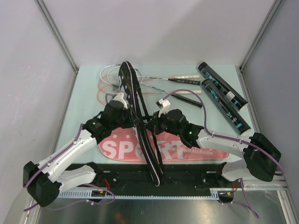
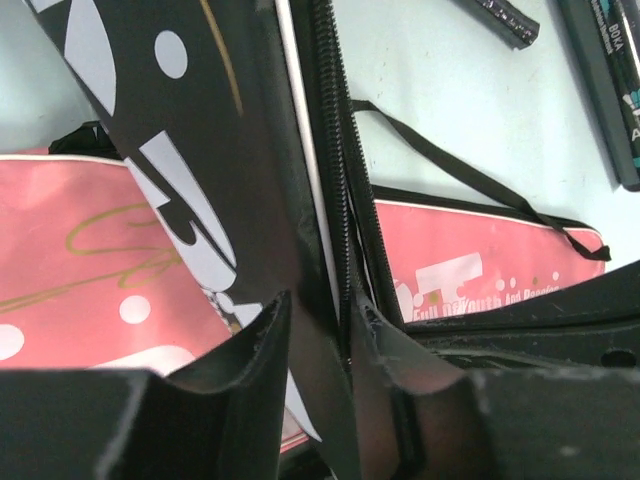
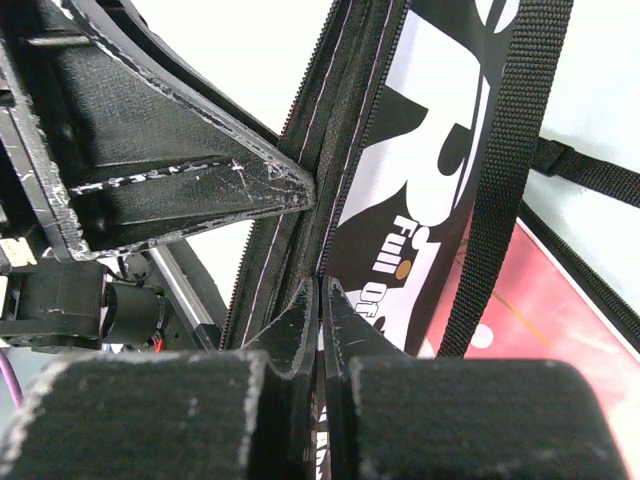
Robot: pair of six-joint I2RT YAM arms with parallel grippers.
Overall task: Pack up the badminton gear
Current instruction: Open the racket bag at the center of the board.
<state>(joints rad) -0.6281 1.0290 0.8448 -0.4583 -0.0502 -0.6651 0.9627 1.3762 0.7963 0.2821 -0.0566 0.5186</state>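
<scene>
The left end effector (image 2: 320, 345) is closed partway on the raised black zip edge of the black racket bag (image 1: 122, 150), and the right end effector (image 3: 322, 300) is pinched fully onto it. The pink bag lies near, across the worktop (image 1: 86, 100). Two tubes (image 1: 223, 86) lie far right. The rackets (image 1: 112, 77) overlap far left, but four handles show.

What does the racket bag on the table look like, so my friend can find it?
Start at the pale green table and look at its near edge, just ahead of the two robot arms. There lies the long pink bag with big white SPORT letters, a separate black bag held up above it. Nothing else is pink and that big: the rackets are thin, the tubes dark.
</scene>
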